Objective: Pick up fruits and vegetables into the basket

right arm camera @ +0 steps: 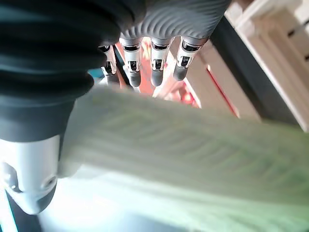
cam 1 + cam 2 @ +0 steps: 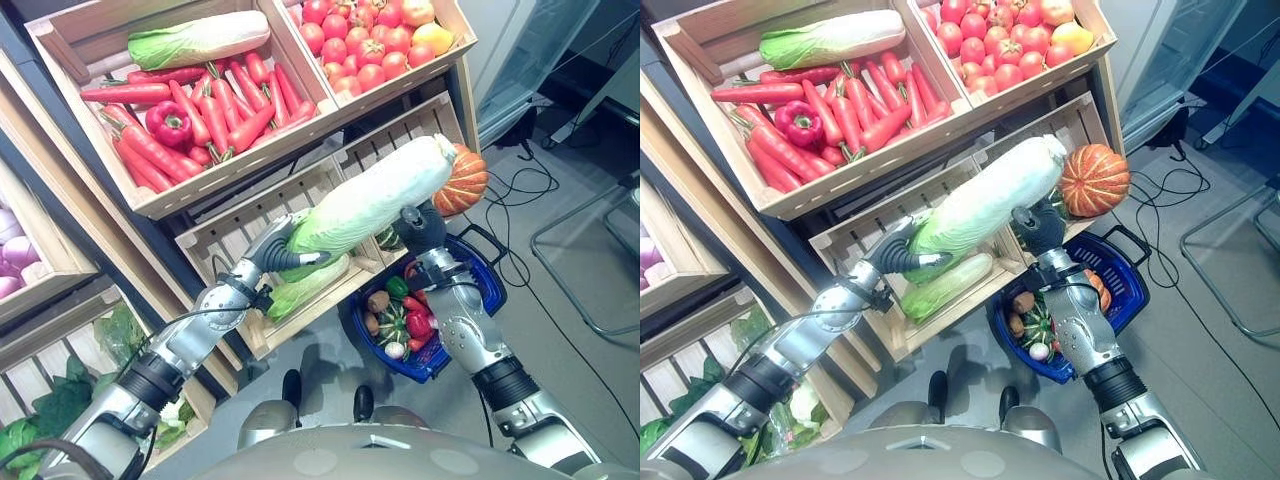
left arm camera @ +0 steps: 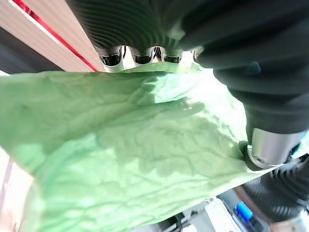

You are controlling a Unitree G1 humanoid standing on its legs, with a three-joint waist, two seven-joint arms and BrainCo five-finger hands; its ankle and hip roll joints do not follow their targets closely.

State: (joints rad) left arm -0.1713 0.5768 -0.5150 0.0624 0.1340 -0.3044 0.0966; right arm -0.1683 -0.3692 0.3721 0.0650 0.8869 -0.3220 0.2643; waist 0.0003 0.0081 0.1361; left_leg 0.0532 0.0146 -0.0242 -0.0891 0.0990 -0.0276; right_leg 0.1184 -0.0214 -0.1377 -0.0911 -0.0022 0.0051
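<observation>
Both of my hands are carrying one long napa cabbage (image 2: 365,205) in the air in front of the shelves, above the blue basket (image 2: 487,290). My left hand (image 2: 275,250) is curling its fingers and thumb round the green leafy end, and its wrist view is showing crinkled green leaf pressed under the fingers. My right hand (image 2: 1038,228) is sitting under the pale half; in its wrist view the fingers are reaching over the ribbed white part with the thumb on the other side, but I am reading it as open, supporting the cabbage without gripping it. I am seeing the long axis tilted, leafy end low toward my left, white end high toward my right, just beside the pumpkin (image 2: 462,180). Below, the basket is holding small vegetables. Behind, a second cabbage (image 2: 305,288) is lying in the lower crate (image 2: 215,240), and further up are carrots (image 2: 200,110) and tomatoes (image 2: 360,45).
</observation>
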